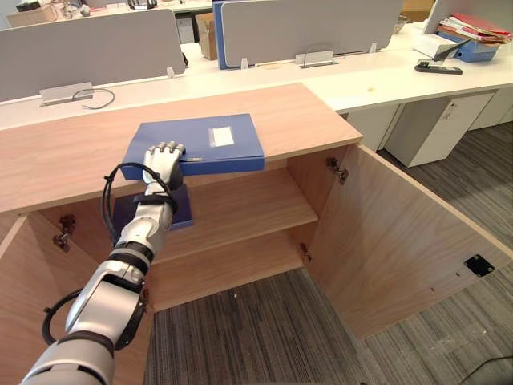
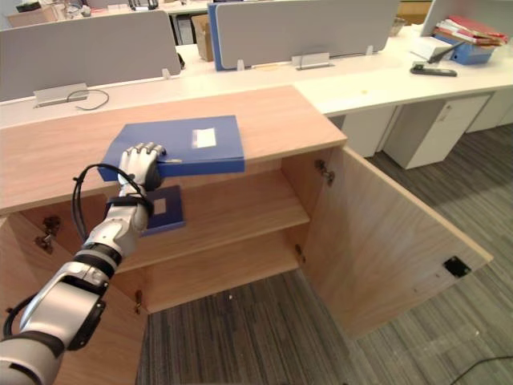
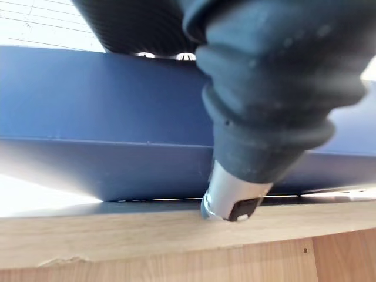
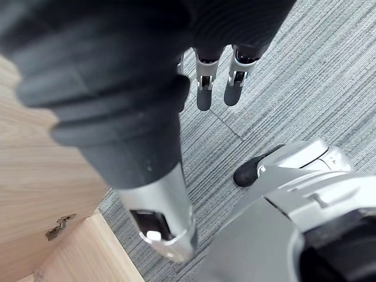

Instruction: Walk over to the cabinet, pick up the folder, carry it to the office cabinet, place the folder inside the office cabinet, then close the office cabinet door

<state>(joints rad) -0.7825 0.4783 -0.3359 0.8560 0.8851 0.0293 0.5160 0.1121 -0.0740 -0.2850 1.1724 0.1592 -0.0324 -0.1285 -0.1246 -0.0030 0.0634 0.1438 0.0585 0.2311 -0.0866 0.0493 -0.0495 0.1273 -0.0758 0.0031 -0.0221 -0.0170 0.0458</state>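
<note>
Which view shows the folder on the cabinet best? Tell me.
Left eye view: whole folder on the cabinet top, left hand gripping its near edge. Right eye view matches. Left wrist view gives a close blue side.

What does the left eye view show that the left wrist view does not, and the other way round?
The left eye view adds the open cabinet door, the shelf with a second blue folder on it, and the white desks behind. The left wrist view adds the thumb at the lower edge of the blue folder, against the cabinet top. Both show the left hand on that folder, which lies on the cabinet top.
</note>
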